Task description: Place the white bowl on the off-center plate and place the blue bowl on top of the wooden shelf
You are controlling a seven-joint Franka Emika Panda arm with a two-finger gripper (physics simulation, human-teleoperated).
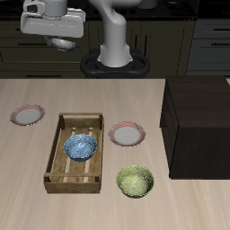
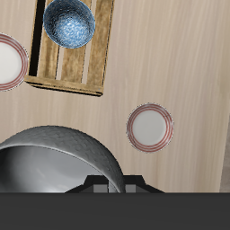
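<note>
A pale wood-grain table [image 1: 90, 94] fills the scene, backed by dark kitchen cabinets [image 1: 207, 40] with drawer fronts. The off-center plate [image 1: 27, 114], a small flat disc with a pink-red rim and a pale centre, lies bare towards the table's back, well apart from the other dishes.

Above the table's back edge hangs the gripper [image 1: 58, 36], its fingers closed on the rim of the white bowl [image 1: 62, 44], which is lifted clear of the surface. The wrist view shows that bowl [image 2: 54, 162] as a broad glossy grey curve just beside the fingertips [image 2: 94, 186], with the off-center plate [image 2: 149, 127] on the table below and to one side, not directly beneath it.

Nearer the front edge stands a light slatted wooden crate [image 1: 56, 160]. The blue bowl [image 1: 80, 146], round and mottled with paler speckles, sits inside it. The robot's grey base [image 1: 115, 63] stands at the back.

A second red-rimmed plate [image 1: 127, 134] lies just beside the crate, and a yellow-green bowl [image 1: 135, 181] with a leafy, textured inside rests near the front edge. The wooden shelf [image 1: 198, 126], a tall, boxy block that is almost black, has a flat top carrying nothing.
</note>
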